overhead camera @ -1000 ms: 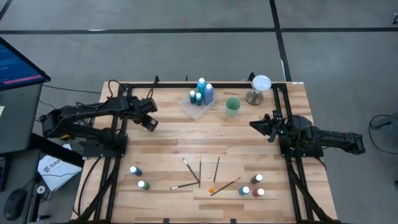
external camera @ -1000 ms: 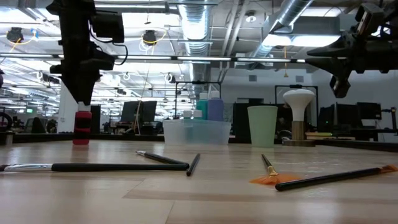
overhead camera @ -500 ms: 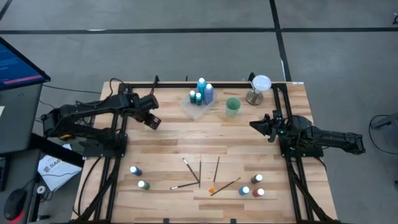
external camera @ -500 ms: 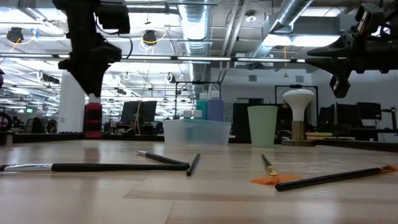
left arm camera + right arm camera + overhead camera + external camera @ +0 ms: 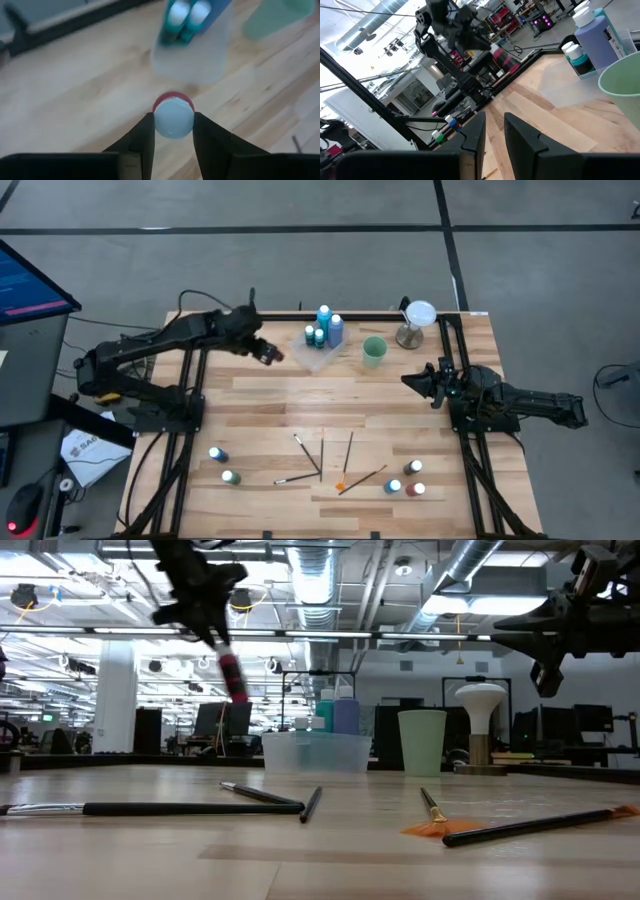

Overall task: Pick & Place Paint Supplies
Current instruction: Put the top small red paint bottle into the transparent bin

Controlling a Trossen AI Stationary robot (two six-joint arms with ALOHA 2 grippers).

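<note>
Left tool (image 5: 172,131) pinches red bottle (image 5: 173,116) aloft near tray (image 5: 316,352) — advise lowering upright into bare space, clear of stored bottles (image 5: 325,328). Right tool (image 5: 494,131) idle, narrowly spread.

Bottles (image 5: 325,327) in tray (image 5: 312,356); cup (image 5: 374,352) right; brushes (image 5: 322,461) front.

Honestly could hardly read a single thing here. The tall purple bottle (image 5: 601,41) had a small label on its side, but the print was way too tiny to make out. No legible brands, numbers or signs anywhere else, except what looks like 'SAG' on the white bag at left.
</note>
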